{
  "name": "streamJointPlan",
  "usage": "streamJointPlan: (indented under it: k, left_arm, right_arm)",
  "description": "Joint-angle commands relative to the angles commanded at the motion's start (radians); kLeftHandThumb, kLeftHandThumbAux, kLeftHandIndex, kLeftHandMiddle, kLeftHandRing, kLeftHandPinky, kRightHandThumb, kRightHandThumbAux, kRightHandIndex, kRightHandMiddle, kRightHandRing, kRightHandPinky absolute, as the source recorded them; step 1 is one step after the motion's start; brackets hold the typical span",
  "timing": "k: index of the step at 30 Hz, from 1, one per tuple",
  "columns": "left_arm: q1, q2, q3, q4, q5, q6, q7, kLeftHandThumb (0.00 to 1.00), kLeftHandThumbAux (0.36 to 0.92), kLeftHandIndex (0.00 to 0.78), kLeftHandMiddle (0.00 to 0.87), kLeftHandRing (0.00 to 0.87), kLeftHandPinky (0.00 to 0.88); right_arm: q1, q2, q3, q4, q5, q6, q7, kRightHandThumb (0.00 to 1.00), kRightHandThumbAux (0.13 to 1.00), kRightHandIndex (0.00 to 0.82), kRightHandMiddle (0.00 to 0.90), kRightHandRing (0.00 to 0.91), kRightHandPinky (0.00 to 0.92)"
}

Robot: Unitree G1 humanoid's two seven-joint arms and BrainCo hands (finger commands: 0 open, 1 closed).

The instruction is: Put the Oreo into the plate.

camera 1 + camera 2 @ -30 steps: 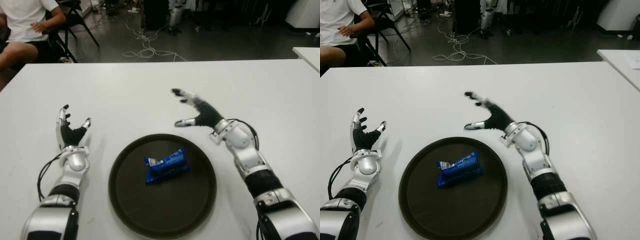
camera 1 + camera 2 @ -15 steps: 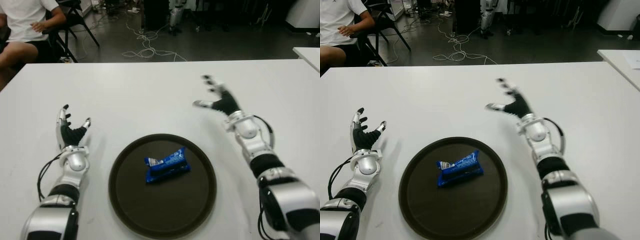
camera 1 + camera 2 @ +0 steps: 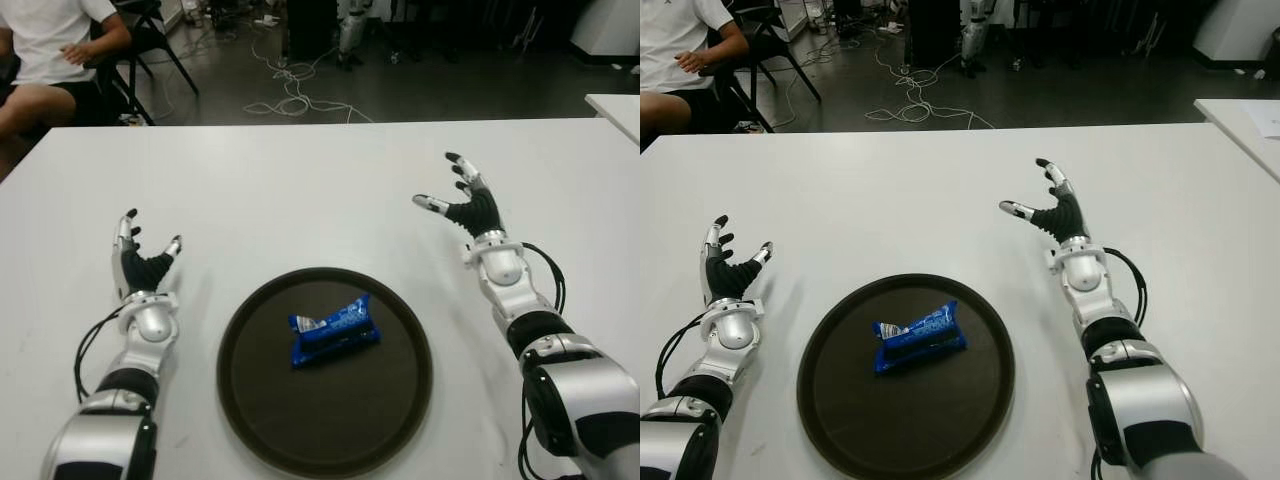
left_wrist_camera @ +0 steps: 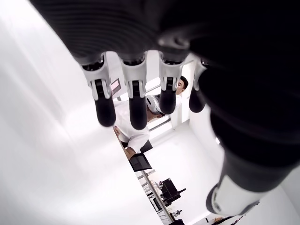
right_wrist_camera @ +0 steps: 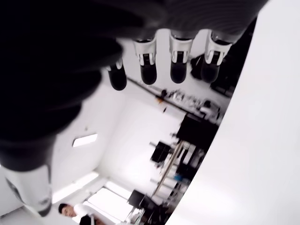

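The right hand [image 3: 470,205] is up over the white table [image 3: 300,190], right of and beyond the plate [image 3: 400,400], fingers spread and empty. The left hand [image 3: 140,265] shows left of the plate, fingers likewise spread, holding nothing. The Oreo [image 3: 334,329], a blue pack, lies in the dark round plate, long axis running left-right with its right end tilted farther away; its print is unreadable. Beyond the table, cables [image 3: 290,95] trail over a dark floor, and a seated person [image 3: 50,50] shows at far left.

- Left hand [image 4: 187,70]: fingers [image 4: 104,105] spread, holding nothing.
- White table [image 4: 42,164] beside the fingertips.
- Person [image 4: 136,136] seated beyond the fingers.
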Motion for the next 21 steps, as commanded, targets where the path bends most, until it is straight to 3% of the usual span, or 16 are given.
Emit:
streamJointPlan:
  k: [9, 21]
  left_arm:
    - [0.007, 0.001, -0.004, -0.002, 0.004, -0.005, 0.001, 0.248, 0.766, 0.109, 0.105, 0.121, 0.175]
    - [0.018, -0.001, 0.007, -0.008, -0.008, -0.03, -0.008, 0.265, 0.769, 0.113, 0.107, 0.126, 0.177]
  right_arm:
    - [-0.001, -0.004, 0.009, 0.029, -0.032, 0.025, -0.05, 0.0, 0.618, 0.076, 0.055, 0.028, 0.006]
    - [-0.009, 0.007, -0.013, 0.074, -0.033, 0.157, -0.1, 0.0, 0.651, 0.074, 0.057, 0.053, 0.047]
